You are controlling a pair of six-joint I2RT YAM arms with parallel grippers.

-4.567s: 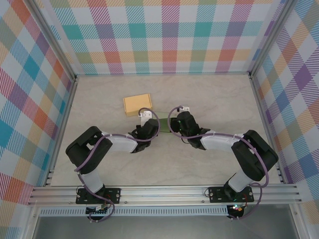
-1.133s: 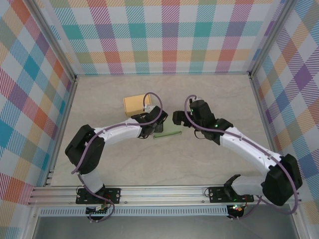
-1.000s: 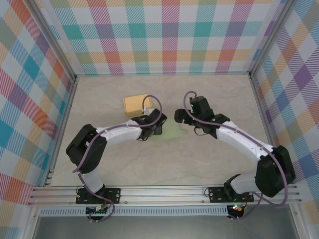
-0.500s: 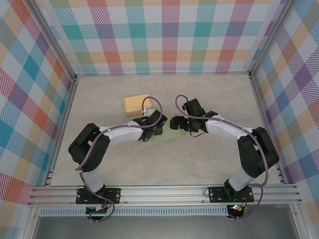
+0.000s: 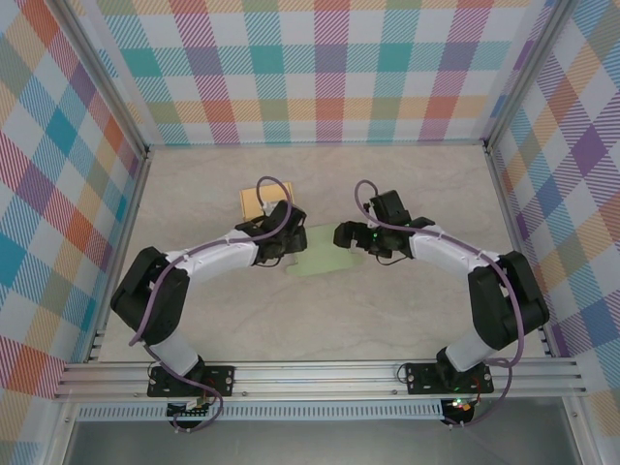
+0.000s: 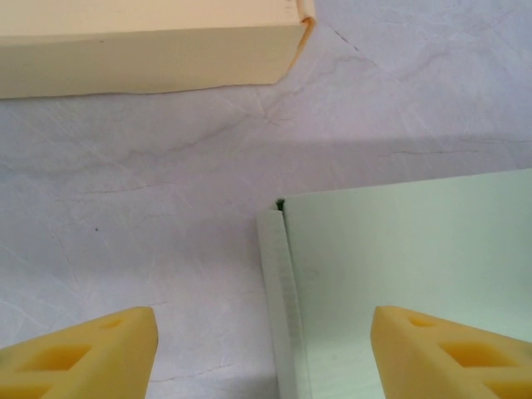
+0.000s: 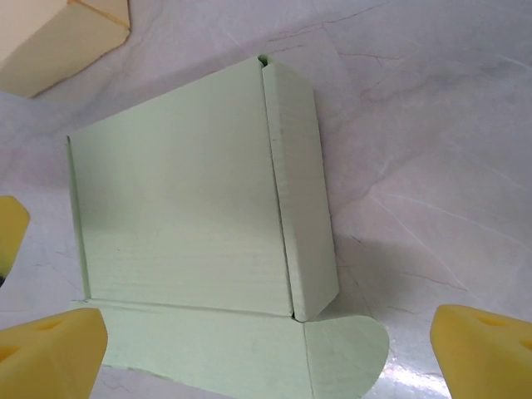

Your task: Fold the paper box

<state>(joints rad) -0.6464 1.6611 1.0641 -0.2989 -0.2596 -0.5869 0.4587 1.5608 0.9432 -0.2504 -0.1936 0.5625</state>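
Two pincers hung over the partly folded green box, ready to go on folding
The green paper box (image 5: pixel 325 258) lay near the middle of the table (image 5: pixel 417 184), with a side wall up already, so I think the folding was well under way. The left pincer (image 6: pixel 266 349) was spread wide over the box's 9 o'clock edge and pinched nothing. The right pincer (image 7: pixel 266 353) was spread wide too, above the box toward 2 o'clock, holding nothing. Next, I think, one pincer had to press the box down while the other folded the lid's front flap and tucked it in. I counted one green box, one yellow box (image 5: pixel 250 203) at 10 o'clock from it, and two pincers
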